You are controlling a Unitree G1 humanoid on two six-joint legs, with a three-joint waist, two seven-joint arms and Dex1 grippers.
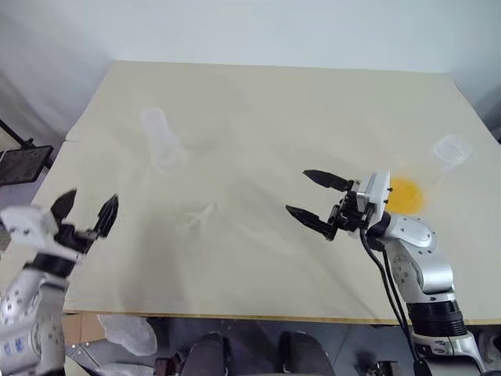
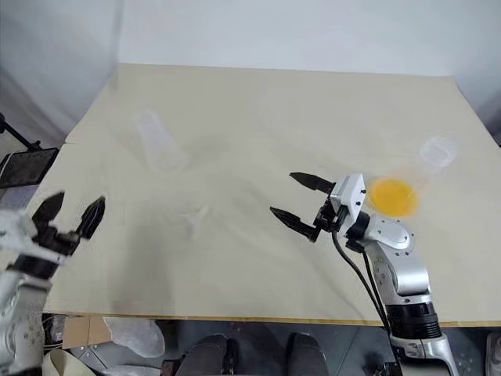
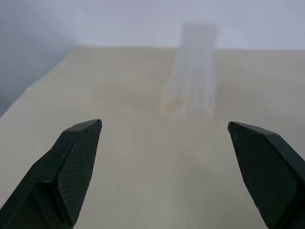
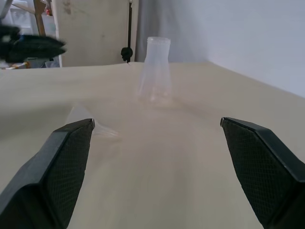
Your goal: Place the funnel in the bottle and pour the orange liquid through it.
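A pale table [image 1: 258,102] is seen from above. The bottle [image 1: 162,142] stands upright toward ten o'clock of the table's middle, empty. The funnel [image 1: 197,213] is laid on its side near the centre, at about five o'clock from the bottle. The orange liquid [image 1: 407,194] is held in a larger clear flask [image 1: 440,160] at three o'clock. The left gripper [image 1: 84,213] is held at eight o'clock, fingers spread wide, nothing between them. The right gripper [image 1: 317,200] is held between funnel and flask, fingers likewise parted and empty.
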